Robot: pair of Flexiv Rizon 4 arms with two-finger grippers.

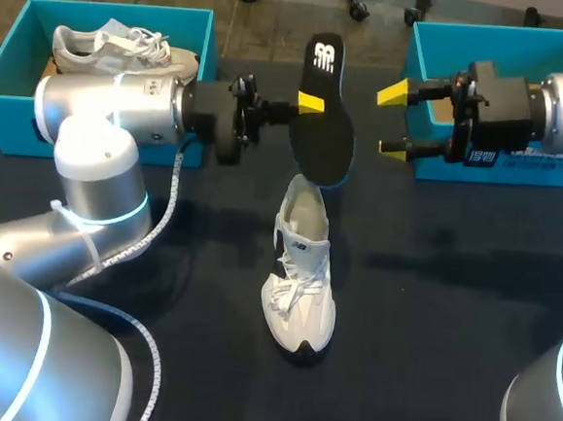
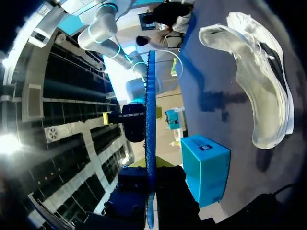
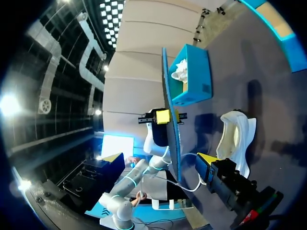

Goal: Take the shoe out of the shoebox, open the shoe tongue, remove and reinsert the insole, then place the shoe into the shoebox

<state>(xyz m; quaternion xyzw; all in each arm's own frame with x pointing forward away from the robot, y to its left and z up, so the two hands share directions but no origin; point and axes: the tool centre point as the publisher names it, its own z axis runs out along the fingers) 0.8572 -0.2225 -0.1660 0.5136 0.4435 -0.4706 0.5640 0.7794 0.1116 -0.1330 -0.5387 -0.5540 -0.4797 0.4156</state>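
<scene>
A black insole [image 1: 326, 136] with a blue edge hangs upright above the table, and my left gripper [image 1: 307, 103] is shut on its middle. In the left wrist view the insole [image 2: 150, 120] shows edge-on, rising from my left gripper [image 2: 150, 187]. Below it a white shoe [image 1: 300, 280] lies on the dark table with its mouth open towards the insole. My right gripper [image 1: 394, 122] stands open and empty to the right of the insole, level with it. From the right wrist the insole [image 3: 170, 120] stands ahead of my right gripper [image 3: 160, 160], with the shoe [image 3: 235, 139] beside it.
A teal shoebox [image 1: 131, 10] at the back left holds a second white shoe [image 1: 128, 50]. Another teal shoebox [image 1: 490, 37] stands at the back right, partly behind my right arm. A white cable [image 1: 164, 221] runs along my left arm.
</scene>
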